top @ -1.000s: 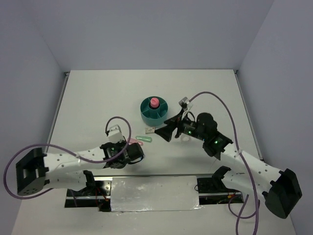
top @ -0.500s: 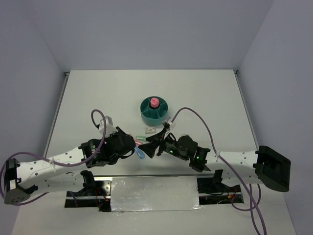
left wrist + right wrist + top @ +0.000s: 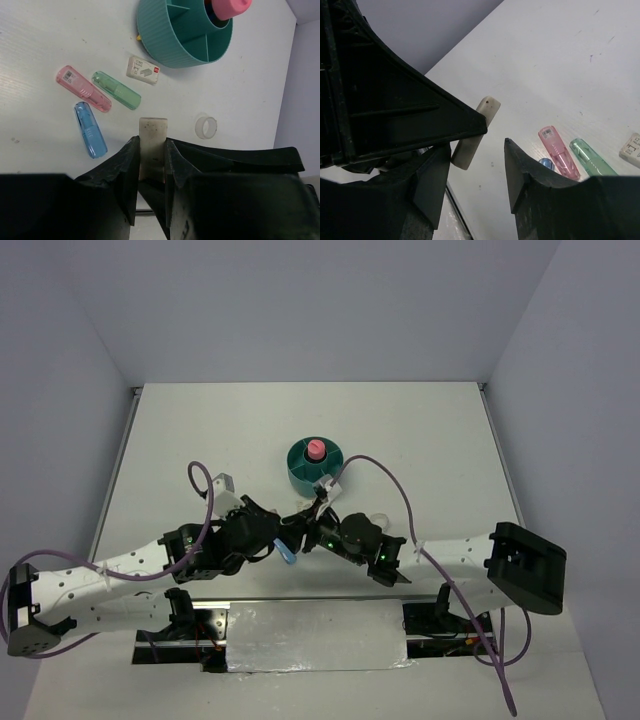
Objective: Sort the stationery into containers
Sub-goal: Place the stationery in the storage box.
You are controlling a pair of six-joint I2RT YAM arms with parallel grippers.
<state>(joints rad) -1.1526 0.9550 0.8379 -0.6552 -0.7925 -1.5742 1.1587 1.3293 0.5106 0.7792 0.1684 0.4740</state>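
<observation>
My left gripper point(image 3: 152, 144) is shut on a beige eraser point(image 3: 152, 131) that sticks out past its fingertips, above the table. My right gripper point(image 3: 477, 145) faces it with its jaws apart, and the same eraser point(image 3: 472, 134) lies just beside its left finger. On the table below are a pink capsule point(image 3: 82, 88), a green capsule point(image 3: 116, 90), a blue capsule point(image 3: 90, 129), a labelled white eraser point(image 3: 143, 70) and a clear tape ring point(image 3: 206, 127). The teal organiser point(image 3: 300, 468) holds a pink tube point(image 3: 315, 449) in its central cup.
From above, both grippers meet in front of the organiser, left gripper point(image 3: 275, 536) and right gripper point(image 3: 303, 532) nearly touching. Purple cables loop over both arms. A metal plate point(image 3: 315, 635) runs along the near edge between the arm bases.
My right arm has swung left and down to the left gripper, its jaws narrowing. My left arm has lifted and shifted right, still gripping the eraser.
</observation>
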